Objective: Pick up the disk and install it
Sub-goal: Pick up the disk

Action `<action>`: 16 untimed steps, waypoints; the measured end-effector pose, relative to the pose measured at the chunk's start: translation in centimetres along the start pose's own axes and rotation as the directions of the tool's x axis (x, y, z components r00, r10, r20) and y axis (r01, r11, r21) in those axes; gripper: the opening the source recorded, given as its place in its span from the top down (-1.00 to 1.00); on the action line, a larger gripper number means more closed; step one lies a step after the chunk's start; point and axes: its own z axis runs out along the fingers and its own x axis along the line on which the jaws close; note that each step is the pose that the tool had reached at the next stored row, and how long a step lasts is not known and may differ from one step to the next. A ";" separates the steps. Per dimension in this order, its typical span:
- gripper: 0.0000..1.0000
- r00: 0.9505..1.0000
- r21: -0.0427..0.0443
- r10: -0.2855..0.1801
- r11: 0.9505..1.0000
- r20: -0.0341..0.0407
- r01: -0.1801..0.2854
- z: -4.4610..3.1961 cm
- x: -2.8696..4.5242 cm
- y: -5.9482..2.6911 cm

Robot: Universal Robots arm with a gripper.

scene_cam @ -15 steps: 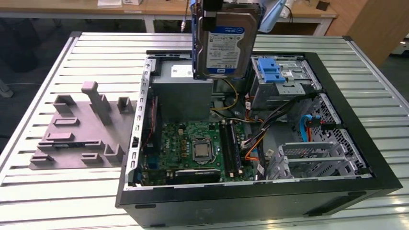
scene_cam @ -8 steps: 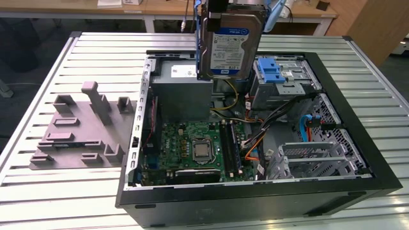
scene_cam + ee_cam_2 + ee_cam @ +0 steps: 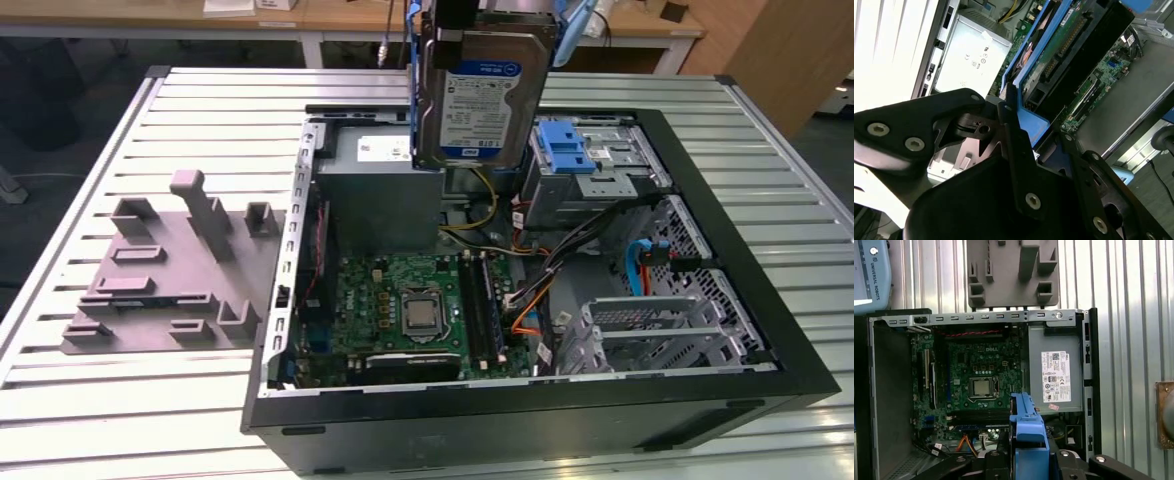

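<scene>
Silver-grey with a white-and-blue label, the disk (image 3: 483, 95) is held upright in the air above the far end of the open computer case (image 3: 747, 330), at about twelve o'clock of the case in the exterior view, with its label turned toward that camera. It is framed by a blue carrier (image 3: 1035, 125), and in the second wrist view the green circuit board on the disk's other face can be made out. The jaws are pinching the carrier, with one black finger (image 3: 1019, 160) laid against the blue plastic in the second wrist view; the carrier's edge is also seen between the dark jaw parts in the first wrist view. Just under the disk's lower edge in the exterior view, a grey box with a white sticker (image 3: 380, 175) is seated at eleven o'clock inside the case. A drive bay with a small blue latch piece (image 3: 567, 150) is placed at one o'clock, beside the disk. The green motherboard (image 3: 414, 300) is laid at six to seven o'clock, and orange cables (image 3: 527, 300) are run just beside it. A bare metal cage (image 3: 654, 325) is set at four o'clock. The case is carried on a slatted metal surface (image 3: 80, 400), on which a grey moulded fixture (image 3: 174, 270) lies at nine o'clock, just beside the case wall.
</scene>
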 end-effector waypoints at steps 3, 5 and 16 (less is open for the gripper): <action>0.27 1.000 0.000 0.000 1.000 0.000 0.000 0.00 0.01 0.00; 0.27 1.000 0.000 0.000 1.000 0.000 0.000 0.00 0.01 0.00; 0.27 1.000 0.000 0.000 1.000 0.000 0.000 0.00 0.20 -0.70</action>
